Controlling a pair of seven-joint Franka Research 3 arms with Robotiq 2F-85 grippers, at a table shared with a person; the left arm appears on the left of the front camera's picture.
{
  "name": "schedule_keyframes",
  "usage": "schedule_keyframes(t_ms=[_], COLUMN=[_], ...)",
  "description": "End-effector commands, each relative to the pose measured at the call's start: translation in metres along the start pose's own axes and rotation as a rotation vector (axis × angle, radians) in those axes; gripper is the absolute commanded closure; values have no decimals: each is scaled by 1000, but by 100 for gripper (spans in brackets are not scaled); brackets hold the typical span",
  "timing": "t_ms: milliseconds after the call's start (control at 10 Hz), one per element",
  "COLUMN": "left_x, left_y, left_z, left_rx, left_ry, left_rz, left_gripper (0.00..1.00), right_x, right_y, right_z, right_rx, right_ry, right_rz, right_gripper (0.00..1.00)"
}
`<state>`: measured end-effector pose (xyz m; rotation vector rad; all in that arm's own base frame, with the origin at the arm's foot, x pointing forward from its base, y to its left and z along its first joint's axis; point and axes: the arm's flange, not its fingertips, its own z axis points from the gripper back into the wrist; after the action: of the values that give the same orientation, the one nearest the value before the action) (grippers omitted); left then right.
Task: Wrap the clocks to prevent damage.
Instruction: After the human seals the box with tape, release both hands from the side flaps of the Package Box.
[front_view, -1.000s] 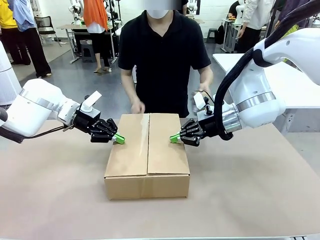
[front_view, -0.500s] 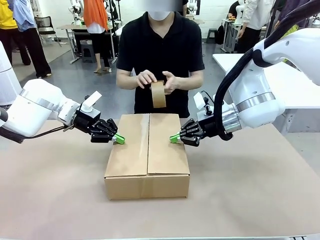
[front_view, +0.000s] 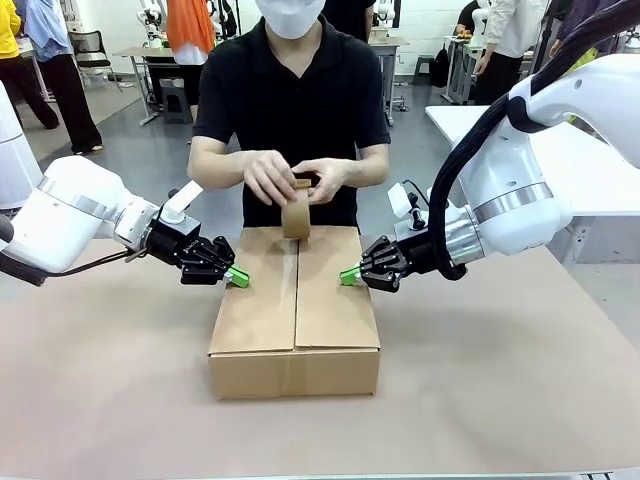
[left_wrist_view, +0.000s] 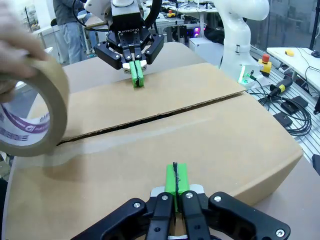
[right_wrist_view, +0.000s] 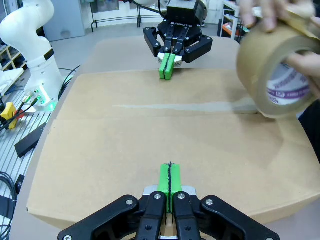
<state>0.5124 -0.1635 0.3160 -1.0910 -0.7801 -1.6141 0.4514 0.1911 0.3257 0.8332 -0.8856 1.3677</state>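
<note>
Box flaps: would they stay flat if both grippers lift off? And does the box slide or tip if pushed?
Flaps may spring up: the box seam gapes, and the shut left gripper and right gripper each rest on a flap. Pushed, it likely slides rather than tips: low, wide, flat on the table.

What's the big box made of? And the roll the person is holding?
The box looks like matte brown cardboard: folded flaps, a raw-edged seam. The tape roll seems smooth brown plastic packing tape, probably on a printed card core.
</note>
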Motion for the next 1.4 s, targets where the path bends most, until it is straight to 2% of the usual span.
schedule_keyframes(t_ms=[0,1300], left_x=[-2,-2], left_y=[0,0], left_z=[-1,-1], left_rx=[2,2], left_ry=[6,6], left_rz=[2,2], left_gripper=[100,100], right_x=[-2,-2], right_y=[0,0], right_z=[-2,-2], right_rx=[-1,-1], right_ry=[7,7], right_rz=[-13,-13], right_gripper=[99,99])
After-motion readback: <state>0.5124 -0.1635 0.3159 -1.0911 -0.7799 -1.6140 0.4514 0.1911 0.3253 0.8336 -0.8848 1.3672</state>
